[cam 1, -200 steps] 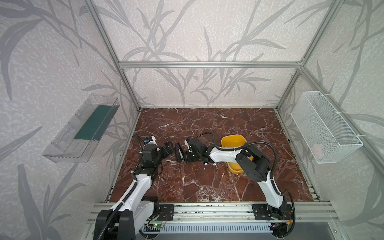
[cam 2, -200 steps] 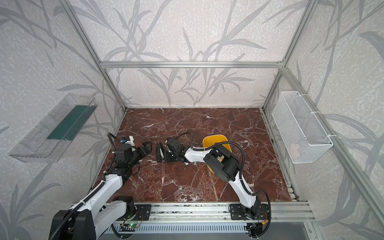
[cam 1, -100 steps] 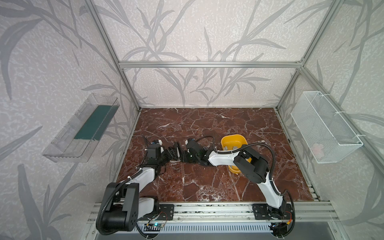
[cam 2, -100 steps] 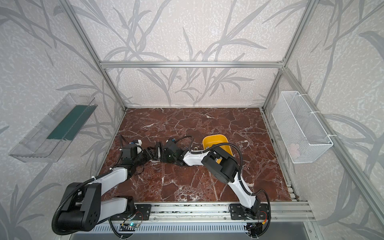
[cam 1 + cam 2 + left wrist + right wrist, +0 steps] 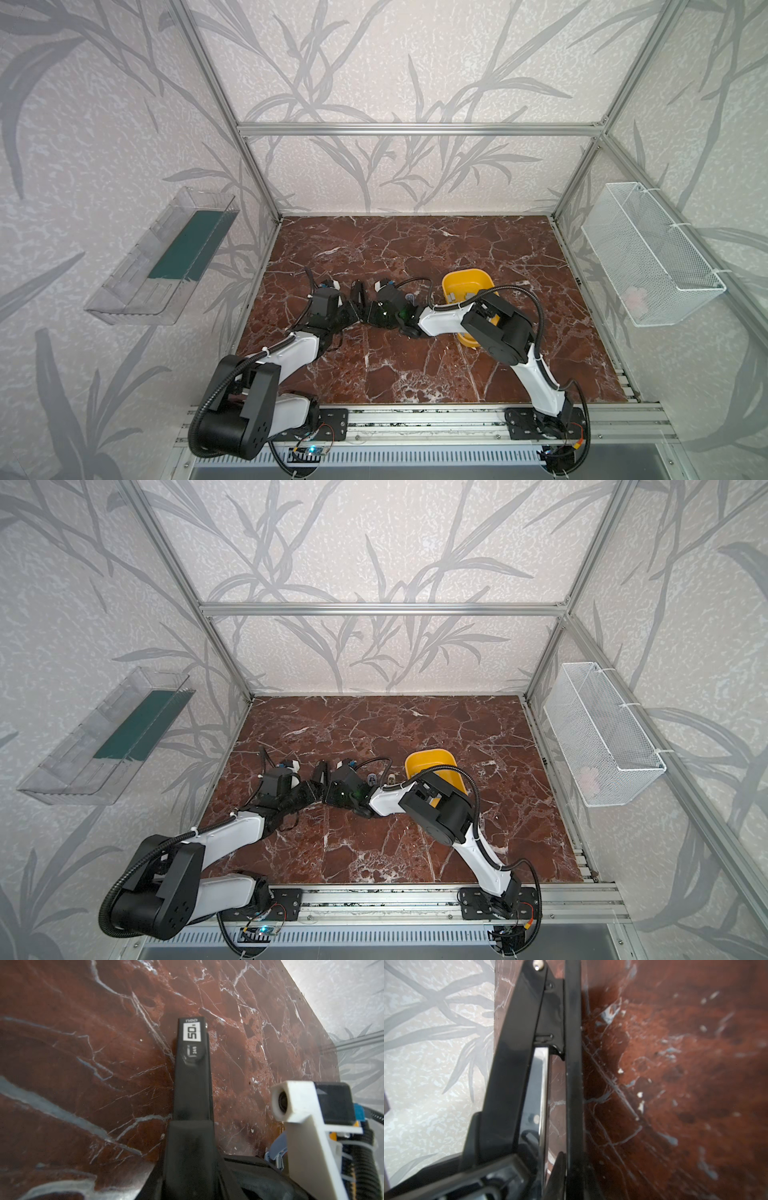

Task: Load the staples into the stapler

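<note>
The stapler [image 5: 356, 294] is held between the two grippers. It is a black bar whose long axis runs straight out from their fingertips toward the back wall, roughly in line with the fingers of the left gripper [image 5: 350, 308]. In the left wrist view its labelled end (a white sticker reading "50") points directly away from that gripper, low over the table [image 5: 415, 249]. In the right wrist view it is hinged open in a narrow V. Two black arms spread apart near the gripper and meet at the far end, with a silvery channel [image 5: 538, 1084] between them.

The left gripper is closed narrow on the stapler. One finger [image 5: 189, 1147] lies flat along the labelled arm, and the other is hidden behind it. The right gripper [image 5: 367, 312] is closed tight on the near end of the same stapler, just beside the left one, almost tip to tip.

The left arm lies low, elbow folded by the front rail, forearm reaching forward and inward. The right arm has its elbow raised and its forearm stretched low toward the left gripper.

The staples [image 5: 450, 296] lie as small grey strips in a yellow tray [image 5: 461, 279], well apart from the right gripper and behind its forearm. They are too small to tell which way they point.
</note>
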`<state>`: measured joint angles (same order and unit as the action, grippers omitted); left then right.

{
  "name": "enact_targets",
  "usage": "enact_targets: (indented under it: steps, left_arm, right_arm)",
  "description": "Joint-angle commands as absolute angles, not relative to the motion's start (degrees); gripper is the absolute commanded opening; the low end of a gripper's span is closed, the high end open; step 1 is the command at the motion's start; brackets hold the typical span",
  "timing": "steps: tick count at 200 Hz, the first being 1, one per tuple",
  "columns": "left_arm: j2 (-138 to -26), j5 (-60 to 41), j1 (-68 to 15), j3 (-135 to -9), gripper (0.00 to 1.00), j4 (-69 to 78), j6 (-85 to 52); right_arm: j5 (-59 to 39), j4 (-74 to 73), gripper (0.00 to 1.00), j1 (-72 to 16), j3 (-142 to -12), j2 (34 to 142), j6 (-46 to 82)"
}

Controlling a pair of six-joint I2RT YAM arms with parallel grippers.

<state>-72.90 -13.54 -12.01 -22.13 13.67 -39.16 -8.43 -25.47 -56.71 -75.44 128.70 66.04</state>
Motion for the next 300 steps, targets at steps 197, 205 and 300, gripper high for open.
enact_targets:
  steps: [197,205,300]
  left_arm:
    - [-77.35,5.51,-23.76,-33.53,0.44,1.0,-32.88]
    - [-76.87,4.71,-23.82,-33.61,0.49,0.73,-32.76]
    - [-56.49,14.41,-22.15,-34.06,0.82,-7.58,-31.2]
  right_arm:
    - [-6.06,-38.8,0.37,-56.88,-56.72,116.57,58.94]
    - [-5.23,-37.85,0.37,-56.92,-56.23,115.24,58.15]
    - [-1.19,-26.44,0.28,-56.8,-60.66,108.53,45.16]
